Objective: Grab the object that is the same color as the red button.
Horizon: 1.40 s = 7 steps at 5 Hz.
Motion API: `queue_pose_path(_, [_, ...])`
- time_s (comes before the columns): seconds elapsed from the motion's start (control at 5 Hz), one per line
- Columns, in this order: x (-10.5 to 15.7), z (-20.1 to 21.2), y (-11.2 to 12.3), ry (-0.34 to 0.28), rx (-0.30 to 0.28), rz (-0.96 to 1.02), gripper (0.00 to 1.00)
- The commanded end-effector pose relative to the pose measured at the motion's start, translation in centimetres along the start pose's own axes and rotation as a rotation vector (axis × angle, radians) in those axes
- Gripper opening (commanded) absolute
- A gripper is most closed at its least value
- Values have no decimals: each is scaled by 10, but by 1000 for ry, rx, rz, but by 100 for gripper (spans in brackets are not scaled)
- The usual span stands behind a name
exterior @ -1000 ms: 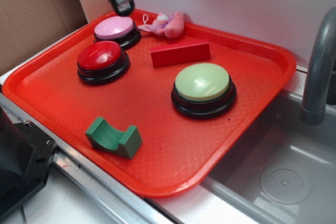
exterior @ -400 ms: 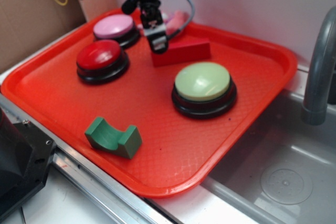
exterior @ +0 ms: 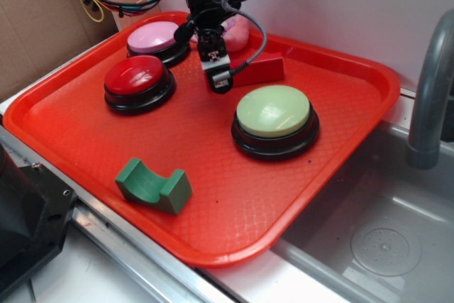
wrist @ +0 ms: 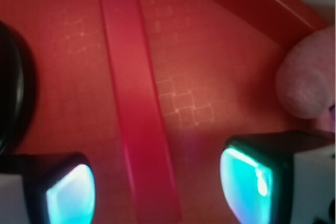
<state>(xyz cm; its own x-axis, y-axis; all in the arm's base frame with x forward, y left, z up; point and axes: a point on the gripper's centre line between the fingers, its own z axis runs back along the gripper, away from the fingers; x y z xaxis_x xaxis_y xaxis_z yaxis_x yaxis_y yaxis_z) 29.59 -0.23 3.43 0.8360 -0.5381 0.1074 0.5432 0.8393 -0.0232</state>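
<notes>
A: Red block lies flat at the back of the tray, between the pink plush and the green-topped button. Matches the red button.

B: End effector?

A: Jaws spread wide, empty, over the block's left end. Wrist view: block runs between the pads, nearer the left one.

B: So shift slightly to centre it, keep jaws across the narrow width, descend, then close. Watch the plush just beside the right pad.
</notes>
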Motion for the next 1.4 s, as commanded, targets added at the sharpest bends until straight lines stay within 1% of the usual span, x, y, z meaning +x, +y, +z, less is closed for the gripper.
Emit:
queue_pose_path(0.0, [15,-3,9,2,9,3,42])
queue_pose_path(0.2, [17,0,8,21,37,-5,0])
queue_pose_path(0.4, [17,6,5,40,54,-5,0])
queue_pose_path(0.6, [15,34,-3,89,72,11,0])
queue_pose_path(0.8, [11,78,-22,86,103,81,0])
queue_pose_path(1.0, [1,112,-47,111,92,227,0])
queue_pose_path(1.2, [-27,130,-73,68,74,298,0])
